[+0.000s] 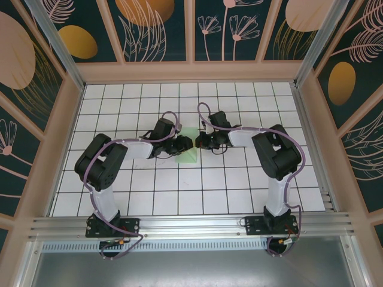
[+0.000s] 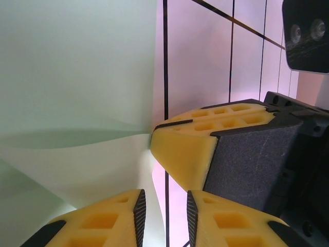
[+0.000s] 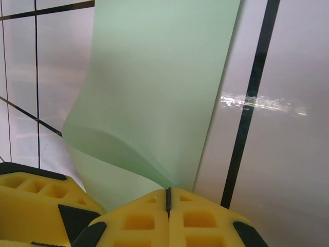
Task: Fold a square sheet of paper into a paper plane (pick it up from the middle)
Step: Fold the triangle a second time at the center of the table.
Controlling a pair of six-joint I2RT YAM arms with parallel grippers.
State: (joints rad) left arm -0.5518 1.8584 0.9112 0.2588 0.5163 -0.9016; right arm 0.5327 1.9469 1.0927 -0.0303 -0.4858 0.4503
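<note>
The square sheet of paper is pale mint green and lies on the white grid table between both grippers. In the right wrist view the sheet of paper has its near edge curled up, and my right gripper is shut on that raised edge. My left gripper has a gap between its pads, and the lifted edge of the sheet of paper runs into that gap. The right gripper's yellow fingertip presses at the paper just ahead of the left jaws. From above, the left gripper and the right gripper nearly meet.
The white tiled table is boxed in by patterned walls at the back and on both sides. A metal rail with the arm bases runs along the near edge. The right wrist's camera housing hangs close over the left gripper.
</note>
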